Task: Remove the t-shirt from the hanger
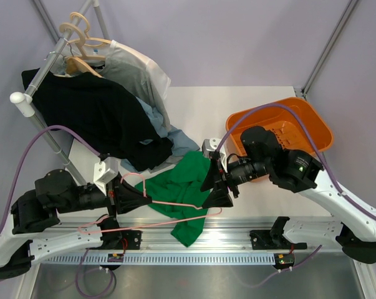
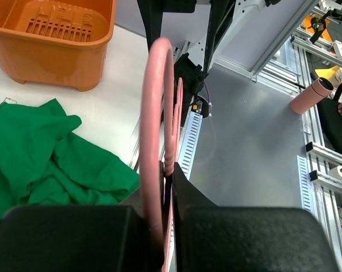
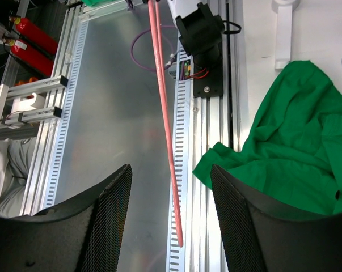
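The bright green t-shirt (image 1: 186, 190) lies crumpled on the table, one corner draped over the front rail; it also shows in the left wrist view (image 2: 43, 161) and the right wrist view (image 3: 298, 136). The thin pink hanger (image 1: 175, 205) is held level well above it, its wire bare, with no cloth round it in the wrist views (image 2: 155, 107) (image 3: 165, 119). My left gripper (image 1: 144, 199) (image 2: 172, 169) is shut on the hanger near its hook. My right gripper (image 1: 216, 185) (image 3: 171, 170) hovers open over the shirt's right edge, the hanger's wire between its fingers.
A clothes rack (image 1: 35, 112) at the back left carries a black shirt (image 1: 94, 115) and grey-white shirts (image 1: 134, 75) on wooden hangers (image 1: 81, 47). An orange basket (image 1: 312, 121) (image 2: 57, 62) stands at the back right. A slotted metal rail (image 1: 194, 240) runs along the front edge.
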